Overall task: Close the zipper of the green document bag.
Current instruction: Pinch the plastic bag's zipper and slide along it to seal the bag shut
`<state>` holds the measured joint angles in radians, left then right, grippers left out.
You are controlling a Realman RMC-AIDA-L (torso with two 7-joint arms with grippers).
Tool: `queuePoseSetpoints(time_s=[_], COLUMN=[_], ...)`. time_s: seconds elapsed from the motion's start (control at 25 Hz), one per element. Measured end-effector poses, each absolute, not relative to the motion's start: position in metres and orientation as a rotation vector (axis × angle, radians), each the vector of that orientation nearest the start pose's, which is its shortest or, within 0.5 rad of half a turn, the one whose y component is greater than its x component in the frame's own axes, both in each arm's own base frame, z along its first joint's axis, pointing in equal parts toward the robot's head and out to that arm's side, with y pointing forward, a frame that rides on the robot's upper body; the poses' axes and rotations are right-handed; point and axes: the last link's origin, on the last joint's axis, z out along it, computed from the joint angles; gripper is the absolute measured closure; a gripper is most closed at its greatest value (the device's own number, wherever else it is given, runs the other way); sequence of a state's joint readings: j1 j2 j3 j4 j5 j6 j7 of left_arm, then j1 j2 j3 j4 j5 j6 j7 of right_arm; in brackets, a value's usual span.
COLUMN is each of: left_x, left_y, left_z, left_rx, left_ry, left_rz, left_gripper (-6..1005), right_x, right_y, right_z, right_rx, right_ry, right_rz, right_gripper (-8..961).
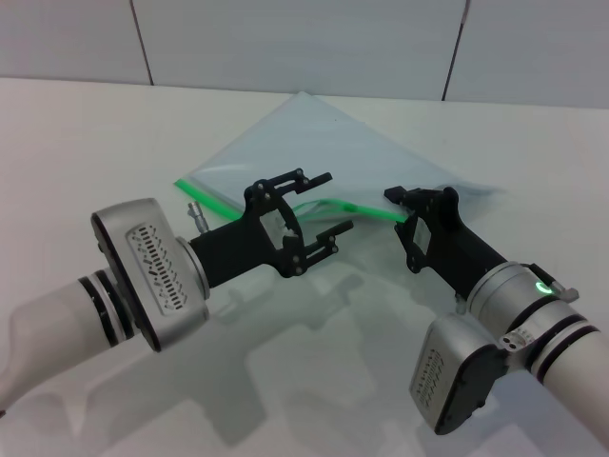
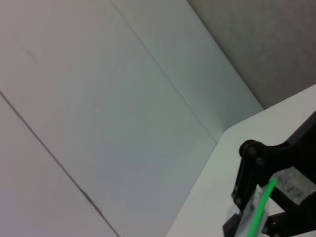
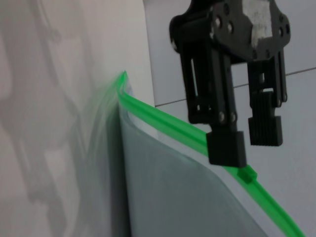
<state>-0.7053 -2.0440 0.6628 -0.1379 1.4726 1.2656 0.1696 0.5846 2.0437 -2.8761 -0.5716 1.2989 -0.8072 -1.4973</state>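
- The bag (image 1: 314,148) is partly lifted off the white tabletop (image 1: 76,143), one corner pointing toward the far wall, its green-edged long side nearest the robot.
- The zipper (image 1: 328,206) runs along that near edge; its middle stretch bows up off the tabletop between the two grippers.
- The left gripper (image 1: 328,203) hovers over the zipper's middle stretch, fingers (image 1: 306,179) spread wide, one above the strip and one on its near side, holding nothing.
- In the right wrist view the left gripper (image 3: 244,143) hangs just over the strip (image 3: 187,133), one pad (image 3: 226,148) overlapping the green edge, the other (image 3: 265,126) beyond it; whether the pad touches I cannot tell.
- A small green slider (image 3: 247,173) sits on the strip just beside that pad.
- The right gripper (image 1: 402,205) is at the zipper's right end; its tip meets the green strip there, but I cannot tell whether its fingers are parted or pinching it.
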Motion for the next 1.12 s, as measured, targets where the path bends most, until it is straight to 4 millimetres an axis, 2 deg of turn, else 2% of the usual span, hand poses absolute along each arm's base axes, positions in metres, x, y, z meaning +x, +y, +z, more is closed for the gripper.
queuePoseSetpoints(time_s=[0.36, 1.08, 1.12], left_x=[-0.2466, -0.2467, -0.2467], left_y=[0.3355, 0.3351, 0.3351], left_z=[-0.083, -0.0832, -0.0832], left_rx=[-2.258, -2.25, -2.25], left_ry=[0.486, 0.514, 0.514], left_rz=[-0.493, -0.48, -0.48], left_gripper=[518, 601, 634], right_x=[0.2234, 0.2237, 0.2238], right_y=[0.3224, 0.3213, 0.3213], right_z=[-0.134, -0.1345, -0.1346], right_rx=[-1.932, -1.935, -1.936], right_ry=[-0.931, -0.934, -0.935], right_rz=[-0.153, -0.151, -0.152], right_gripper=[900, 903, 903])
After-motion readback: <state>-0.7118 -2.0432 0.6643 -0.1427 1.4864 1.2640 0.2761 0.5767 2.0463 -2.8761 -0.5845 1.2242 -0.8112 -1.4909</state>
